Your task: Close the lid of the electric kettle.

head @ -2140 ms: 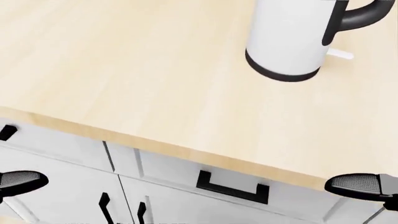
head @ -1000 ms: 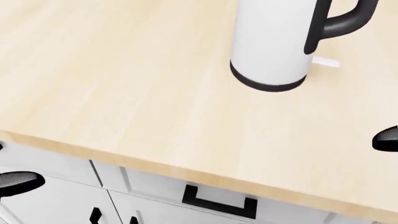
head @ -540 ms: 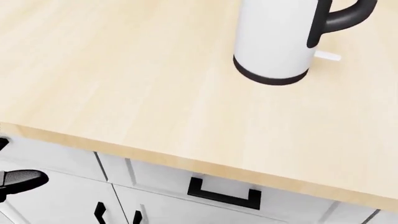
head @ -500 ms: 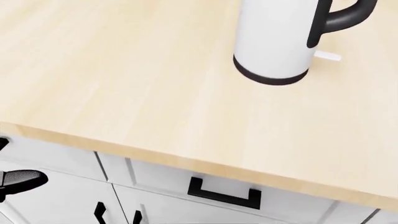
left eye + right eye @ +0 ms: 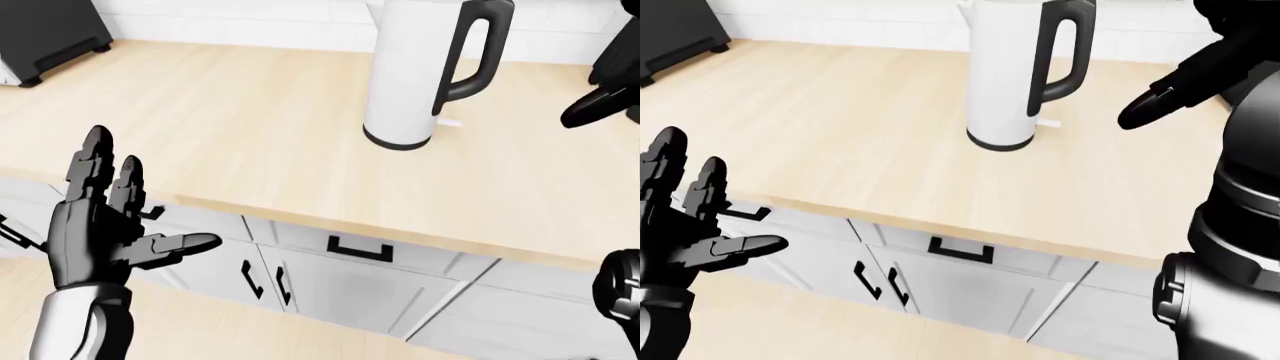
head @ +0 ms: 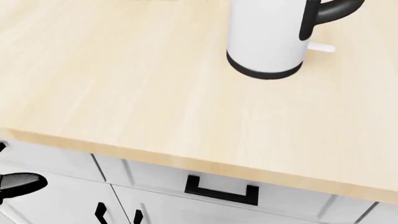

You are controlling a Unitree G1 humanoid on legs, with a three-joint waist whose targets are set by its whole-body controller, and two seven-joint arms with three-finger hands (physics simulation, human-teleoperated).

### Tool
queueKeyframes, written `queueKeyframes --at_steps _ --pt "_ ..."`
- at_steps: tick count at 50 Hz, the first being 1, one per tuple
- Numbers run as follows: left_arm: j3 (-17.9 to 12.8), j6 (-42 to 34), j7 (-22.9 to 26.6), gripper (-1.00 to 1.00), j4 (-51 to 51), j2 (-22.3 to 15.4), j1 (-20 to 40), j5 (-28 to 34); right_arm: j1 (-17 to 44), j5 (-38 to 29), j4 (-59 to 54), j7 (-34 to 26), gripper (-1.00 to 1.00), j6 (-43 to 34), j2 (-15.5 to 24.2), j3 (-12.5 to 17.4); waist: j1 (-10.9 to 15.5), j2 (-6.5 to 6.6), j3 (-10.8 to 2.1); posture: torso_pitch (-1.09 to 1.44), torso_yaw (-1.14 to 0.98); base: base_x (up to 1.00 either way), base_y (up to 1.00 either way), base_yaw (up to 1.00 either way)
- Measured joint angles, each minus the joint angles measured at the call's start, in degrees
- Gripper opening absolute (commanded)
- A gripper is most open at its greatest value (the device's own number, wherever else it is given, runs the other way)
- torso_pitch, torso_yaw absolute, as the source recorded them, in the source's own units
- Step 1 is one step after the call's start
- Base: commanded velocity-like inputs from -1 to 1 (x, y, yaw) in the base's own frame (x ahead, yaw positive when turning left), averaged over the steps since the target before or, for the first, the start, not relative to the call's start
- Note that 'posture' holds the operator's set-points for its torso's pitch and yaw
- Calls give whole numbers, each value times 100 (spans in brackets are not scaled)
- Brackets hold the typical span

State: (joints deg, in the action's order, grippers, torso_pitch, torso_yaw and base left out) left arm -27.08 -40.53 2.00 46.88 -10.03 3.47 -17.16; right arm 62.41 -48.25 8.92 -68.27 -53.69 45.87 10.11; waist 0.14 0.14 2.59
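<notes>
The electric kettle (image 5: 1005,75) is white with a black base and a black handle. It stands upright on the light wood counter (image 5: 840,127); its top and lid are cut off by the upper edge of every view. My right hand (image 5: 1170,94) is raised over the counter to the right of the kettle's handle, fingers extended toward it, apart from it and empty. My left hand (image 5: 125,202) is open and empty, palm down, low at the left, below the counter's edge (image 5: 300,210). Only the left hand's fingertip (image 6: 22,181) shows in the head view.
A black appliance (image 5: 45,30) stands on the counter at the top left. White drawers with a black handle (image 5: 360,251) and cabinet doors with black pulls (image 5: 265,281) lie under the counter. A small white tab (image 6: 321,47) sticks out by the kettle's base.
The head view has shifted a little, so the camera moved. My right hand rose from below the counter's edge and has left the head view. My left hand stays low at the left.
</notes>
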Motion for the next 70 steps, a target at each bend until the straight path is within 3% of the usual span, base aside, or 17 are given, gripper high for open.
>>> queueKeyframes --at_steps 8,20,29,38,55,70 --pt "127 431 88 100 -523 38 -25 140 644 -486 -620 -291 100 481 -104 -73 -20 20 15 0 0 0 0 0" --pt "45 232 37 100 -217 9 -12 50 1435 -1018 -1542 -435 100 1136 -488 -230 -32 45 55 0 0 0 0 0" --pt "211 664 127 100 -770 65 -48 205 1568 -1252 -1915 -464 100 1489 -736 -282 -39 48 85 0 0 0 0 0" --pt "15 160 17 100 -27 7 -42 31 1484 -1395 -2079 -540 100 1775 -837 -303 -42 58 84 0 0 0 0 0" --pt "-63 -126 -21 100 35 -23 17 -67 2206 -1607 -2910 -373 100 2176 -941 -389 -67 92 84 0 0 0 0 0" --pt "48 312 66 100 -462 18 -41 74 2780 -1679 -3864 47 100 2490 -1151 -513 -42 84 73 0 0 0 0 0"
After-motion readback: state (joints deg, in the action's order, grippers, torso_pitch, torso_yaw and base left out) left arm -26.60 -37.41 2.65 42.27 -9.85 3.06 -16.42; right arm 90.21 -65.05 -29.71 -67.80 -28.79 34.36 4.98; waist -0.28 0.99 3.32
